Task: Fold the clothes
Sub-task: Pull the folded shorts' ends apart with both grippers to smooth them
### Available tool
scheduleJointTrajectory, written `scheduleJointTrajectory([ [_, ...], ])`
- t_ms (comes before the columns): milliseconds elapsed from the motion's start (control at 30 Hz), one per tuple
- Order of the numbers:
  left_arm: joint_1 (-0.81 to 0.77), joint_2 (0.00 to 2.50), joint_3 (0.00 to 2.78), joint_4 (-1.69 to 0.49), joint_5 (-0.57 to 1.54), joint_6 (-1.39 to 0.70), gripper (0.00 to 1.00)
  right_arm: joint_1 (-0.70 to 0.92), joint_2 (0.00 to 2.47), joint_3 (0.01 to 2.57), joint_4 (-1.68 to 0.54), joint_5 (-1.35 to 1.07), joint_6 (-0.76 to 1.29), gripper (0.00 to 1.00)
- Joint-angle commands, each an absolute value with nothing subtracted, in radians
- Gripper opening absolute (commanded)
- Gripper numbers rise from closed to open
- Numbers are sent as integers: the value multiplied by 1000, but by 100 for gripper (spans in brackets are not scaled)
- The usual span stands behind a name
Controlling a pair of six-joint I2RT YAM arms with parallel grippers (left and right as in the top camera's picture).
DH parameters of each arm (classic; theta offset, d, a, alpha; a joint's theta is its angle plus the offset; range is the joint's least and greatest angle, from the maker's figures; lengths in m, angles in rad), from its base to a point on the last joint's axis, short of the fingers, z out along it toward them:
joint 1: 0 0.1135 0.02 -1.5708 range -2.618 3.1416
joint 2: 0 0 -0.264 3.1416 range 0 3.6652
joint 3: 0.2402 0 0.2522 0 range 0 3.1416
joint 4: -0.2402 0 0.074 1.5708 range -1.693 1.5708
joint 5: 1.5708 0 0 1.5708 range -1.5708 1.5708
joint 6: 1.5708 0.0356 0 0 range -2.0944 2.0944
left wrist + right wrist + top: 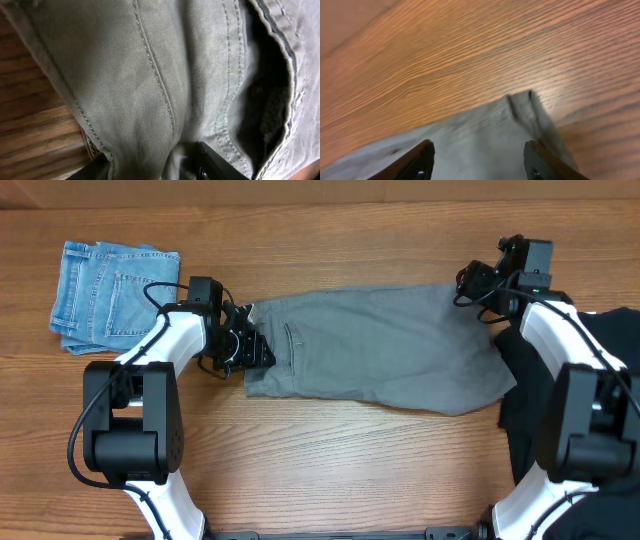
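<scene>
The clothes (380, 345), one pair of mid-grey trousers or shorts, lie spread lengthwise across the middle of the table (330, 470), waistband end toward the left arm, hem end toward the right. The left gripper (243, 348) sits on the waistband end. In its wrist view the fingers (215, 162) stand apart with a ridge of grey cloth rising between them, beside the open pocket (270, 100). Cannot tell whether that cloth is pinched or merely lies in the gap. The right gripper (478, 283) is at the far corner of the hem end. Its wrist view, somewhat blurred, shows the jaws wide over the cloth corner (520, 107), which lies flat on the wood, nothing held. Judgement: one arm at each end suits a grasp on both ends, either to stretch the garment flat or to carry one end over the other. Count: three garments on the table, namely the grey pair, one folded light-blue denim jeans (112, 295) at far left, and one black garment (615, 350) at far right. Two arms, two grippers. The grey pair is not yet folded crosswise.
</scene>
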State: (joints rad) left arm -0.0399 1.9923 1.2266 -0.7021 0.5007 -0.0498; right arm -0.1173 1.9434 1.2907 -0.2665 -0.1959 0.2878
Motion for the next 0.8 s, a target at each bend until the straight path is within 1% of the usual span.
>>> scheduleJointTrajectory([
  [0, -41, 2080, 1168, -706, 342, -38, 50, -119, 2030, 1282, -205, -158, 279, 67],
  [100, -41, 2080, 1168, -707, 342, -38, 50, -119, 2069, 1282, -174, -188, 279, 68],
  [133, -41, 2080, 1168, -707, 342, -38, 50, -119, 2074, 1282, -169, -213, 279, 63],
  [200, -41, 2080, 1168, -706, 342, -38, 49, -119, 2075, 1284, -162, -214, 279, 46],
  [267, -41, 2080, 1168, -706, 342, -38, 45, -127, 2074, 1301, -169, -214, 281, 22],
  [333, -41, 2080, 1168, -706, 341, -42, 43, -144, 2072, 1320, -167, -218, 310, 6],
  [367, -41, 2080, 1168, -707, 341, -41, 43, -153, 2071, 1327, -164, -223, 322, 4],
  [467, -41, 2080, 1168, -706, 341, -42, 43, -189, 2070, 1353, -157, -230, 368, 4],
  [633, -41, 2080, 1168, -706, 341, -41, 43, -227, 2070, 1357, -127, -285, 374, 4],
  [667, -41, 2080, 1168, -706, 341, -41, 43, -230, 2070, 1357, -129, -295, 374, 20],
  [700, -41, 2080, 1168, -706, 341, -41, 43, -230, 2070, 1357, -133, -302, 369, 33],
  [733, -41, 2080, 1168, -706, 341, -41, 43, -230, 2070, 1357, -137, -302, 367, 54],
  [767, -41, 2080, 1168, -707, 341, -41, 43, -231, 2067, 1357, -144, -307, 367, 70],
])
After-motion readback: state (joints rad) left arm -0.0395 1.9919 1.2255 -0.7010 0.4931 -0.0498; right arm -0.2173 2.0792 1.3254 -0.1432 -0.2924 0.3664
